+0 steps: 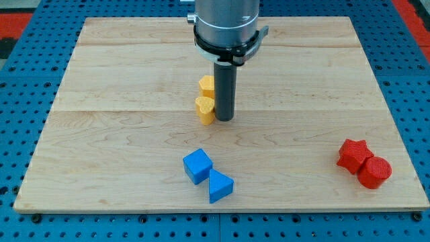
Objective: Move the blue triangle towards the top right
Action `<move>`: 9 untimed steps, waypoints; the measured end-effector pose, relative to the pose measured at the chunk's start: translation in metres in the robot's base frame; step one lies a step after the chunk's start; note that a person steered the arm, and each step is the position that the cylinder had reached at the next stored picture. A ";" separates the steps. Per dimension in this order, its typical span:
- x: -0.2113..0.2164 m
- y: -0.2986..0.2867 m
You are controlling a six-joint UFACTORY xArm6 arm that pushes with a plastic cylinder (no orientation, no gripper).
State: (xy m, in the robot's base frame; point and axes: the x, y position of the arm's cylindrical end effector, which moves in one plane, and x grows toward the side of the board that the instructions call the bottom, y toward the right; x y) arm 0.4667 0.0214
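Two blue: cube, blue triangle touching, bottom centre. Two yellow mid-board, two red bottom right. My tip beside lower yellow, grasping nothing, well above triangle

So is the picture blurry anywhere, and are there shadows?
Camera view: sharp all over, evenly lit, no glare on the wooden board; my tip beside the yellow blocks casts hardly any shadow; the blue triangle and red blocks show only thin, soft shadows.
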 end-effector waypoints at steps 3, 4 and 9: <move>-0.028 -0.021; 0.021 0.038; 0.152 0.035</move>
State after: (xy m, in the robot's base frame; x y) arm 0.6186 0.0561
